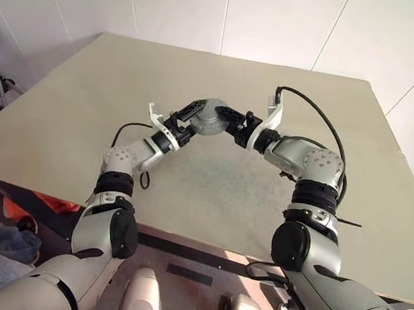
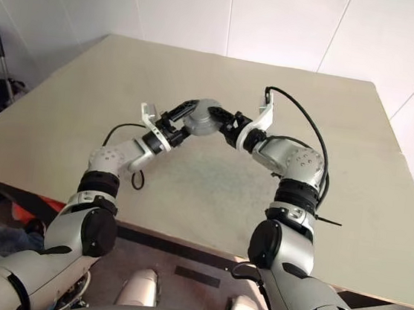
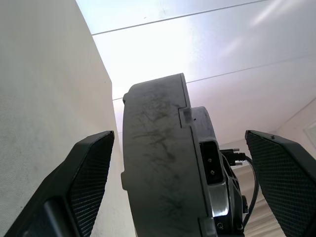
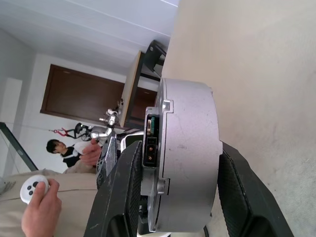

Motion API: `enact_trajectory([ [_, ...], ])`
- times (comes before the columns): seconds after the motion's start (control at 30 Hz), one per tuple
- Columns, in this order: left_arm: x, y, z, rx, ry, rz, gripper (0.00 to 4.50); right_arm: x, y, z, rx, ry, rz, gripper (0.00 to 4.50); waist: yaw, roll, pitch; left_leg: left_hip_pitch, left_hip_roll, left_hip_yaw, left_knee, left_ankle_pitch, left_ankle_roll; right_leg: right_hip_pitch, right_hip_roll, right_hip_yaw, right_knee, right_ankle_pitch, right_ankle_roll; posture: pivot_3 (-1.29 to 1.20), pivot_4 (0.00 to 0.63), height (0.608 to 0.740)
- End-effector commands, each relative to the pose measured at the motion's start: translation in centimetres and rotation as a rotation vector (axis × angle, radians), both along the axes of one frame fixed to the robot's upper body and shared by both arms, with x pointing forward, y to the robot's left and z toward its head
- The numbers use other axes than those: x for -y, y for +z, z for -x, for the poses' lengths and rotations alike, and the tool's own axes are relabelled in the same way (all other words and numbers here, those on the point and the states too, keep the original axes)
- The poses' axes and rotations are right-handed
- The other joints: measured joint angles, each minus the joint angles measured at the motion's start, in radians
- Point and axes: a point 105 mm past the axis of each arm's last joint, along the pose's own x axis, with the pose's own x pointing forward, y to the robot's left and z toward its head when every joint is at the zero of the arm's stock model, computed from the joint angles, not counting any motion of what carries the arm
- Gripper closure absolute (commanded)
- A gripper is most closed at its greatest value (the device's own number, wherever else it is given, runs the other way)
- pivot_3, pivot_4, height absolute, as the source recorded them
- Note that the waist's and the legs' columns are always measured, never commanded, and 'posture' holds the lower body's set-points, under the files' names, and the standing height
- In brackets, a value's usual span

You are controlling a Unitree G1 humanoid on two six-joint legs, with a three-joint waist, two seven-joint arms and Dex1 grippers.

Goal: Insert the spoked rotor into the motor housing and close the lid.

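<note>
A pale beige table (image 1: 84, 118) stands against white panelled walls, and I hold both arms raised above its middle. At nine o'clock of the held object, my left gripper (image 1: 185, 115) angles up and inward, forearm rising from the near-left edge. Its jaws stand released: in the left wrist view the two black pads flank the object with clear gaps on both sides. At the centre, lifted clear of the table, is the motor housing (image 1: 213, 117), a round silver-grey metal drum, seen edge-on with a second round section seated against it along a seam and a small connector at the join. I cannot tell whether the spoked rotor is inside; it may already be enclosed. At three o'clock, my right gripper (image 1: 241, 127) lies about level, pointing inward, elbow bent, black cable looping over the wrist. Its jaws grasp the housing across its thickness. In the right wrist view a person's hand (image 4: 40, 207) with a small white controller appears beyond the table.

Risk, in my judgement: the drum hangs from one grip alone, so a left-hand push on the seam could twist it out or leave the lid askew.
</note>
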Motion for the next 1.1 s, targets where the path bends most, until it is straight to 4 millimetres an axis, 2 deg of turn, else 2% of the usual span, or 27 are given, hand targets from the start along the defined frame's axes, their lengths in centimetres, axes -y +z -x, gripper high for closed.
enact_trajectory([
  [0.03, 0.3, 0.8, -0.1, 0.035, -0.002, 0.003, 0.03, -0.2, 2.8, -0.1, 0.096, 0.006, -0.056, 2.40, 0.000, 0.000, 0.000, 0.000, 0.000, 0.000, 0.000, 0.000, 0.000, 0.000, 0.000, 0.000, 0.000, 0.000, 0.000, 0.00, 0.000, 0.740],
  [0.1, 0.5, 0.7, -0.1, 0.031, -0.004, -0.008, 0.03, -0.3, 2.9, -0.1, 0.098, 0.006, -0.056, 2.40, 0.000, 0.000, 0.000, -0.001, 0.000, 0.000, 0.001, 0.000, 0.000, 0.000, 0.000, 0.000, 0.000, 0.000, 0.000, 0.00, 0.000, 0.740],
  [0.33, 0.4, 0.7, -0.2, 0.036, 0.004, -0.008, 2.20, -0.1, 2.9, -0.3, 0.098, -0.005, -0.055, 2.40, 0.000, 0.000, 0.000, -0.001, 0.000, -0.001, 0.004, 0.000, 0.000, 0.000, 0.000, 0.000, 0.003, 0.000, 0.000, 0.00, 0.000, 0.740],
  [0.57, 0.5, 0.6, -0.5, 0.027, 0.009, -0.022, 2.24, 0.1, 3.0, -0.3, 0.131, -0.014, -0.049, 2.40, 0.000, 0.000, 0.000, -0.001, 0.000, -0.001, 0.011, 0.000, 0.000, -0.001, -0.001, 0.001, 0.012, -0.002, -0.003, 0.00, 0.000, 0.740],
  [0.6, 0.4, 0.6, -0.5, 0.028, 0.013, -0.025, 2.24, 0.1, 3.1, -0.3, 0.137, -0.018, -0.047, 1.73, 0.000, 0.000, 0.000, 0.000, 0.000, -0.002, 0.012, 0.000, 0.000, -0.001, -0.001, 0.001, 0.013, -0.002, -0.003, 0.00, 0.000, 0.740],
  [0.67, 0.3, 0.6, -0.7, 0.029, 0.027, -0.029, 2.24, 0.4, 3.0, -0.7, 0.154, -0.058, -0.010, 1.22, 0.000, 0.000, 0.000, 0.000, 0.000, -0.002, 0.014, 0.000, 0.000, -0.001, -0.002, 0.001, 0.015, -0.002, -0.003, 0.00, 0.000, 0.740],
  [0.77, -0.3, 0.5, -1.0, 0.032, 0.058, -0.035, 2.24, 1.2, 2.5, -1.7, 0.156, -0.151, 0.063, 0.20, 0.000, 0.000, 0.000, 0.000, 0.000, -0.002, 0.015, 0.001, -0.001, -0.001, -0.002, 0.002, 0.016, -0.002, -0.003, 0.00, 0.000, 0.740],
  [0.9, -1.9, 0.3, -1.4, 0.032, 0.129, -0.053, 2.24, 2.2, 1.7, -2.6, 0.151, -0.226, 0.111, 0.20, 0.000, 0.000, 0.000, -0.001, 0.000, -0.002, 0.015, 0.001, -0.001, -0.001, -0.002, 0.001, 0.016, -0.002, -0.003, 0.00, 0.000, 0.740],
  [1.1, -7.0, -1.4, -2.5, -0.027, 0.376, -0.147, 2.24, 2.5, 1.1, -2.8, 0.147, -0.243, 0.134, 0.20, -0.004, 0.000, 0.000, -0.001, 0.001, -0.002, 0.014, 0.000, -0.001, -0.001, -0.001, 0.001, 0.015, -0.002, -0.003, 0.00, 0.000, 0.740],
])
